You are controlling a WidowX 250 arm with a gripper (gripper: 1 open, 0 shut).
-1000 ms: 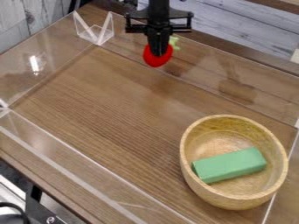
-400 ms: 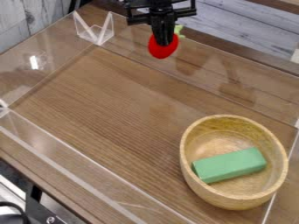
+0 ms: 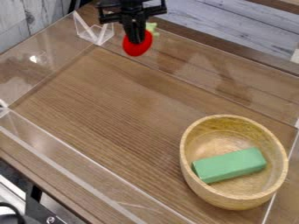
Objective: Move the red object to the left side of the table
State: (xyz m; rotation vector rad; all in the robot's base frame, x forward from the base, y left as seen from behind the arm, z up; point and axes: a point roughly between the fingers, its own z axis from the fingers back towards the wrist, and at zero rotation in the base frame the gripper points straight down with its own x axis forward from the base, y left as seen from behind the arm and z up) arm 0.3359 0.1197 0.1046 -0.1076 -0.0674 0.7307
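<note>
Inside one bowl (image 3: 191, 174) sits one green block (image 3: 229, 165).

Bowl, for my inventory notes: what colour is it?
Pale yellowish wood, best in the camera view.

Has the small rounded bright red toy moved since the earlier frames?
Yes. The small rounded bright red toy has shifted toward the image left, closer to the clear acrylic stand at the table's far edge.
</note>
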